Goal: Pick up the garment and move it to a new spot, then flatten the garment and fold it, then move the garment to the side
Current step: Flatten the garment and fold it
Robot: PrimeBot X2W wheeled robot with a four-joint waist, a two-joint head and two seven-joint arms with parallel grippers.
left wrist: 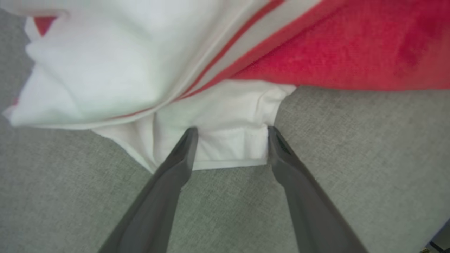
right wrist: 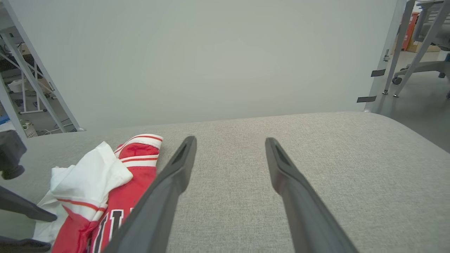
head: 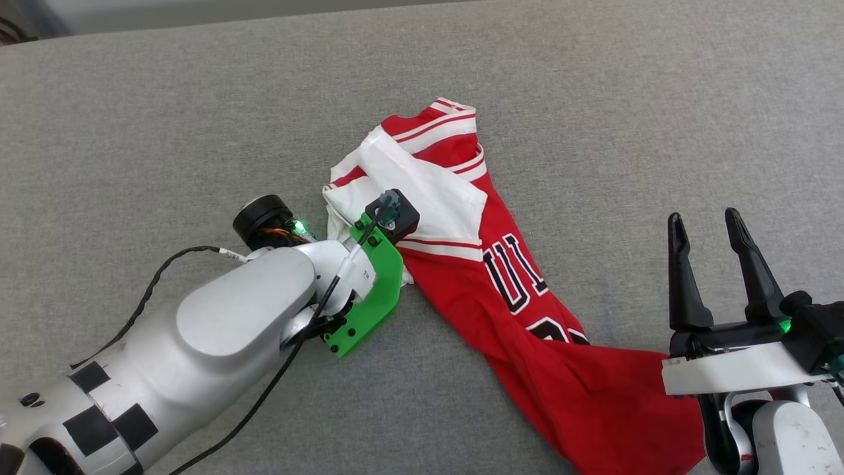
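Observation:
The garment (head: 501,277), a red jersey with white sleeves and black lettering, lies crumpled in a diagonal band from the upper middle to the lower right. My left arm's green wrist bracket (head: 372,290) hangs over its white sleeve and hides the fingers in the head view. In the left wrist view my left gripper (left wrist: 232,129) is open, its fingertips astride the white sleeve hem (left wrist: 228,147) of the garment (left wrist: 105,63). My right gripper (head: 703,218) stands open and empty just right of the red hem. It points over bare cloth (right wrist: 230,140), with the garment (right wrist: 133,189) to its left.
All of this rests on a wide grey fabric surface (head: 198,99). A pale wall panel (right wrist: 211,52) rises behind its far edge. Chair legs and a desk frame (right wrist: 418,66) stand on the floor beyond the right corner. A black cable (head: 151,290) trails from my left arm.

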